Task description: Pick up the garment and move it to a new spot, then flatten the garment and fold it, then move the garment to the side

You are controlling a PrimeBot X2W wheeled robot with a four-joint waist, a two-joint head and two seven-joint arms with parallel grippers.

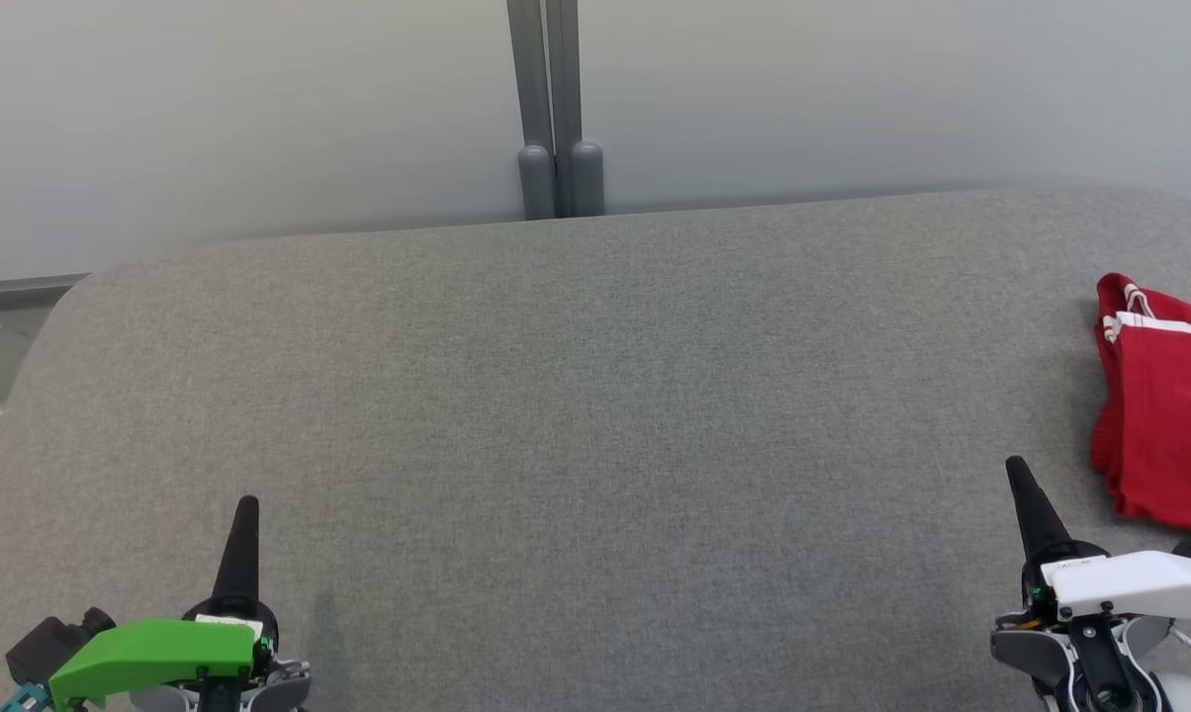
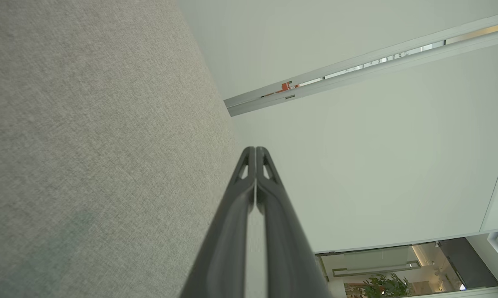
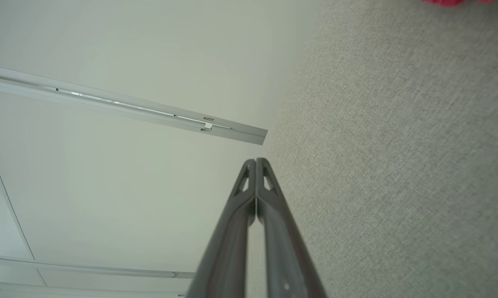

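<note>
Grey surface (image 1: 595, 415) lies open between left end effector (image 1: 247, 504) and right end effector (image 1: 1015, 465) (both pressed together), garment (image 1: 1164, 415) rightmost.

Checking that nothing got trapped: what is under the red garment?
The red garment lies on the grey fabric surface, at the head view's right edge. Grey fabric shows around it; the patch directly beneath is covered, so I cannot tell.
</note>
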